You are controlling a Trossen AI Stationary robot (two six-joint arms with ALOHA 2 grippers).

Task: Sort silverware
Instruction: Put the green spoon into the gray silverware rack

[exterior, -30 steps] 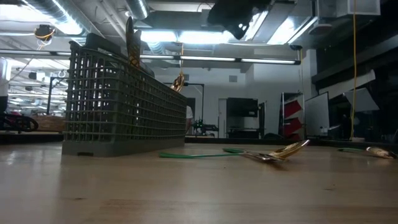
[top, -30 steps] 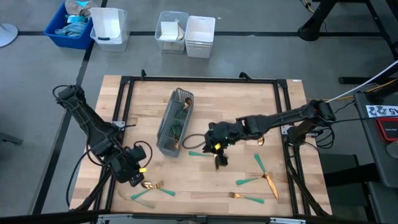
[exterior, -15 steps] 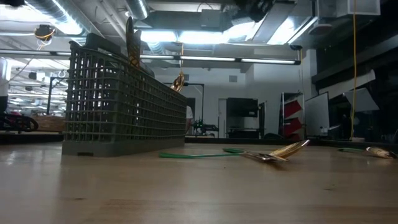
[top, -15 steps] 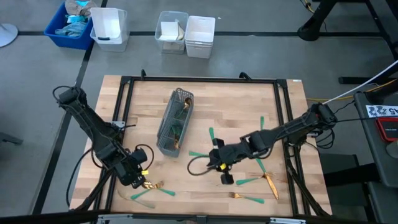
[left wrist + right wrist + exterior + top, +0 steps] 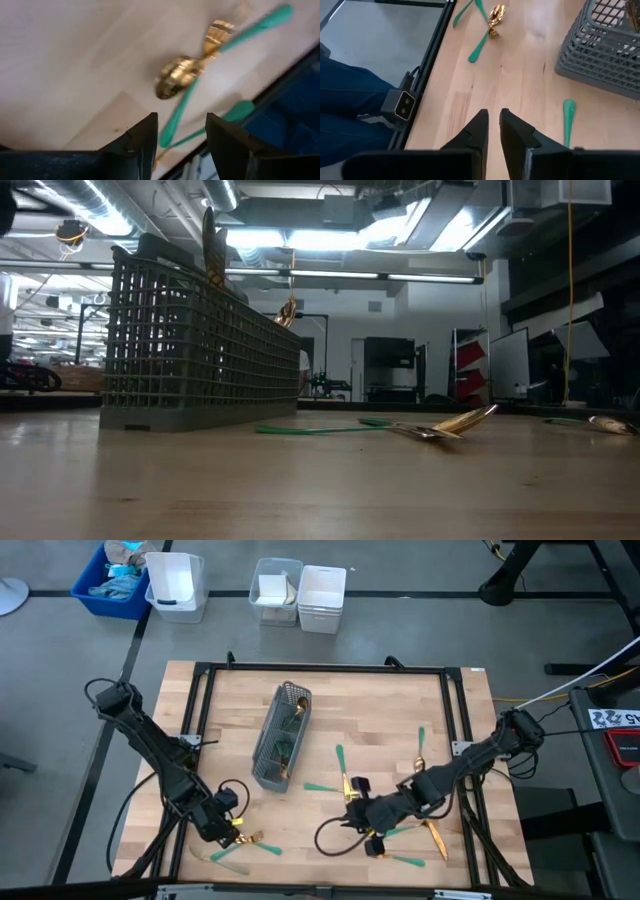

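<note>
- My left gripper (image 5: 236, 831) hovers low over the counter (image 5: 380, 720), well off from the caddy's (image 5: 280, 735) near end toward the near left corner, its jaws apart and holding nothing.
- Right under it a spoon (image 5: 176, 80) and a fork (image 5: 220, 31) lie crossed, with a third teal handle (image 5: 235, 111) beside them. I judge a plain pinch here could lift two at once, or flick one off the near edge.
- My right gripper (image 5: 368, 830) hangs to the right of the caddy's near end, jaws nearly together and empty; I would have to spread them before a grab, or they will just shove a piece.
- Loose silverware (image 5: 405, 830) lies scattered near it, some handles crossing.
- The caddy holds a few pieces already, gold heads up; which kinds I cannot tell.
</note>
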